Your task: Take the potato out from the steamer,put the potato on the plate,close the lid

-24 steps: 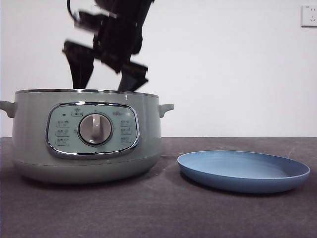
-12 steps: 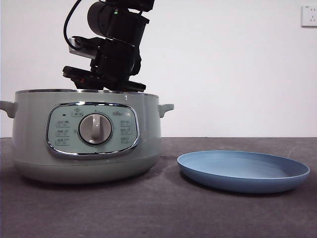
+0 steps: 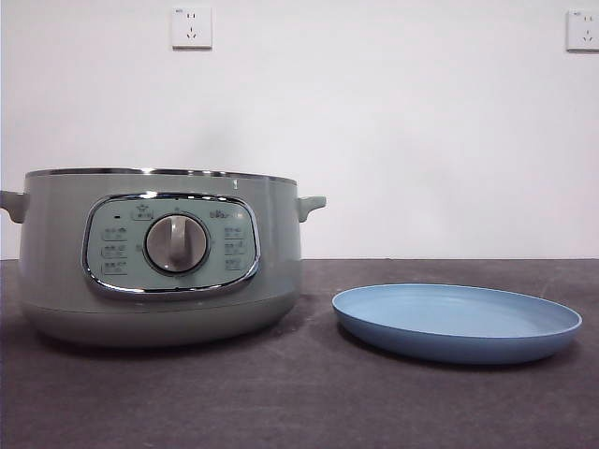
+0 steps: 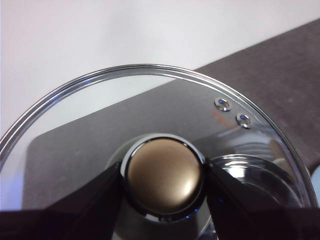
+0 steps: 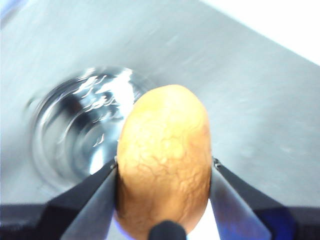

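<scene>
The sage-green steamer (image 3: 159, 253) stands at the left of the front view with no lid on it. The light blue plate (image 3: 457, 323) lies empty to its right. No arm shows in the front view. In the right wrist view my right gripper (image 5: 164, 186) is shut on the orange-brown potato (image 5: 162, 150), with the steamer's shiny metal inside (image 5: 75, 125) behind it. In the left wrist view my left gripper (image 4: 164, 186) is shut on the round knob (image 4: 164, 172) of the glass lid (image 4: 150, 95) and holds it over the dark table.
Two white wall sockets (image 3: 191, 27) sit high on the back wall. The dark table (image 3: 299, 402) runs in front of the steamer and the plate. A narrow gap lies between steamer and plate.
The dark arm that came down over the steamer's open top is gone from the front view. The left wall socket it hid now shows. Steamer and plate have hardly moved.
</scene>
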Available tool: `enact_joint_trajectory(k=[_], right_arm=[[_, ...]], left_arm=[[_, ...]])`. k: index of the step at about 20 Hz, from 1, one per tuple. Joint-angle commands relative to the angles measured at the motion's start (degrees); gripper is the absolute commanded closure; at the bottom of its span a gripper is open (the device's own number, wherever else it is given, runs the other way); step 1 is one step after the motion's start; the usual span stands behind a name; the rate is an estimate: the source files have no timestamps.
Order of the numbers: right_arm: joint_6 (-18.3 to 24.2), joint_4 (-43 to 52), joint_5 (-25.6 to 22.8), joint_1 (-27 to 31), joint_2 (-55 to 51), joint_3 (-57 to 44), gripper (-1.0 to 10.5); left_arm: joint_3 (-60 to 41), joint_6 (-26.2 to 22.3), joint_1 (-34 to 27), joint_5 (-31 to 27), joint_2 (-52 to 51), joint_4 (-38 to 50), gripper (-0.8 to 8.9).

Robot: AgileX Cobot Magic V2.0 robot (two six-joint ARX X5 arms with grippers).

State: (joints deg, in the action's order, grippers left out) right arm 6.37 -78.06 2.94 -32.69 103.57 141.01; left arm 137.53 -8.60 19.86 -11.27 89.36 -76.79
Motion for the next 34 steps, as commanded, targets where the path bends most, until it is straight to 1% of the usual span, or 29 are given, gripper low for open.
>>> enact_joint_trajectory(k=[1,4,6,10,13,17,19,23,25,28,34], right_arm=[[-3.8,-0.85,-0.35,3.74,-1.49,-0.46,9.6],[-4.85,-1.03,-0.35,8.55,-1.77,-0.94,9.6],[-4.85,-1.05,-0.35,9.92,-1.75,-3.63,9.6],[-5.31,-1.03,-0.26,10.14,-1.73,-14.08,9.6],[-5.29,0.09,-0.28,9.09,-1.68,-25.94,9.6],[-5.66,10.73,0.0,8.57,-1.66,-41.92,9.6],[-6.8,17.44,0.11,8.55,-1.64,-49.13,9.6],[-7.52,27.93,0.11,8.57,-1.55,-60.89,9.6],[-7.5,31.19,0.11,8.57,-1.55,-65.53,9.6],[-7.45,33.46,0.09,8.57,-1.55,-69.42,9.6],[-7.48,33.48,0.11,8.59,-1.55,-69.64,9.3]], left_arm=[[0.61,-0.66,-0.07,-0.17,0.09,-2.25,8.19],[0.61,-0.66,-0.07,-0.07,0.83,-2.19,8.19],[0.61,-0.66,-0.09,0.13,1.03,-2.16,8.19],[0.61,-0.68,-0.07,2.99,1.44,-1.88,8.19],[0.61,-0.7,-0.07,4.44,2.08,-1.7,8.19],[0.61,-0.7,-0.07,4.48,3.1,-2.12,8.19],[0.61,-0.7,-0.07,4.52,3.5,-2.25,8.19],[0.59,-0.7,-0.07,6.01,3.52,-2.25,8.19],[0.59,-0.7,-0.07,6.01,3.52,-2.25,8.19],[0.59,-0.7,-0.07,6.05,3.52,-2.23,8.19],[0.59,-0.7,-0.07,6.12,3.52,-2.38,8.19]])
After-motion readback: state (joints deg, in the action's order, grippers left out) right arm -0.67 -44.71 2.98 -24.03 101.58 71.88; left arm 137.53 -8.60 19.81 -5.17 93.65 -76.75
